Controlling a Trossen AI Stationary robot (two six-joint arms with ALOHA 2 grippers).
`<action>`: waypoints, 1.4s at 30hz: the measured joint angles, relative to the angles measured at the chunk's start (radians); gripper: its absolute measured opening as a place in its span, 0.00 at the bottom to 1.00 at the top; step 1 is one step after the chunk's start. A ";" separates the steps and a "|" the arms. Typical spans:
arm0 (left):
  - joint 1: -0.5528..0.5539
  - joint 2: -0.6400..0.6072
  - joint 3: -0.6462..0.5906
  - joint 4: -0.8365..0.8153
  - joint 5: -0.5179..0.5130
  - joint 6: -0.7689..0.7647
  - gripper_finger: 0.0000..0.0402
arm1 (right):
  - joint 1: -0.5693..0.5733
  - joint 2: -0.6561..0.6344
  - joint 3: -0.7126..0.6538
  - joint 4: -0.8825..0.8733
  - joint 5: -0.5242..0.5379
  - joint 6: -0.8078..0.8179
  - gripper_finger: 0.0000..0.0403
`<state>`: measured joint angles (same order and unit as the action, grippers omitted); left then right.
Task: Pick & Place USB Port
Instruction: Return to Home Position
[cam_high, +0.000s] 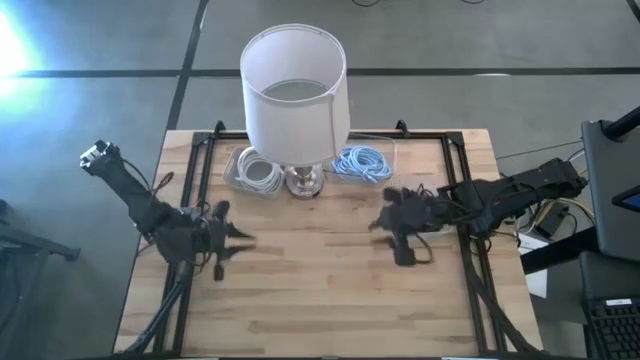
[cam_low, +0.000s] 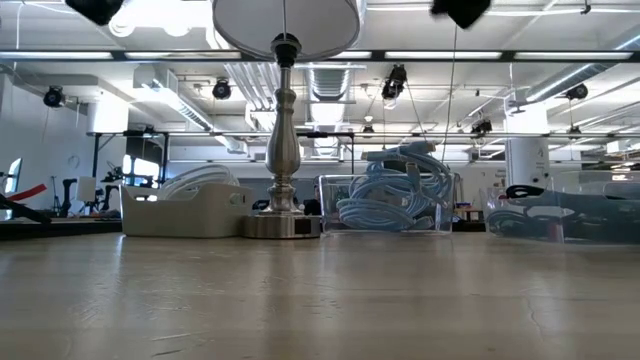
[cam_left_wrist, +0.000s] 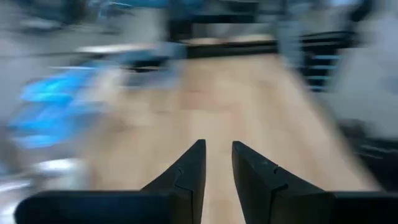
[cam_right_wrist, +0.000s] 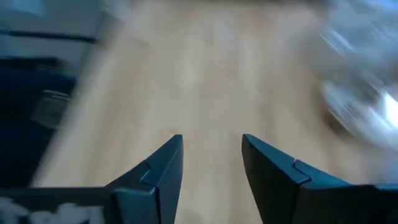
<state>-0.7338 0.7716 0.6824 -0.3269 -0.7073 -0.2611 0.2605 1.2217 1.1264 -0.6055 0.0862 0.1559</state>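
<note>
Much table (cam_high: 320, 290) between left gripper (cam_high: 238, 240), right gripper (cam_high: 382, 222).

Lamp (cam_high: 295, 95) at table (cam_high: 330, 290) back centre, between left bin (cam_high: 230, 176) and right bin (cam_high: 392, 160), cables (cam_high: 362, 162) in both.

- In your high view, a hard white glare burns on the floor (cam_high: 12, 45) at the upper left corner, while the table (cam_high: 330, 300) is lit brightly and evenly.
- Soft dark shadows lie on the wood beneath the left gripper (cam_high: 232, 240) and the right gripper (cam_high: 385, 222).
- Your low view looks straight into ceiling lights (cam_low: 165, 12) that are blown out to white. The table top there carries a pale sheen.
- Both wrist views are streaked with blur. Only the left gripper's fingers (cam_left_wrist: 189, 174) and the right gripper's fingers (cam_right_wrist: 163, 165) are crisp.
</note>
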 joint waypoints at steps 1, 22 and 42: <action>0.004 -0.009 -0.021 0.044 0.078 0.009 0.20 | 0.008 -0.004 -0.017 0.070 -0.061 -0.039 0.39; 0.322 -0.343 -0.387 0.493 0.481 0.462 0.20 | -0.151 -0.360 -0.558 0.732 -0.374 -0.242 0.31; 0.634 -0.769 -0.634 0.549 0.573 0.414 0.20 | -0.248 -0.616 -0.993 1.113 -0.409 -0.175 0.26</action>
<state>-0.0996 0.0022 0.0486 0.2221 -0.1338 0.1524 0.0120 0.6054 0.1333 0.5071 -0.3232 -0.0193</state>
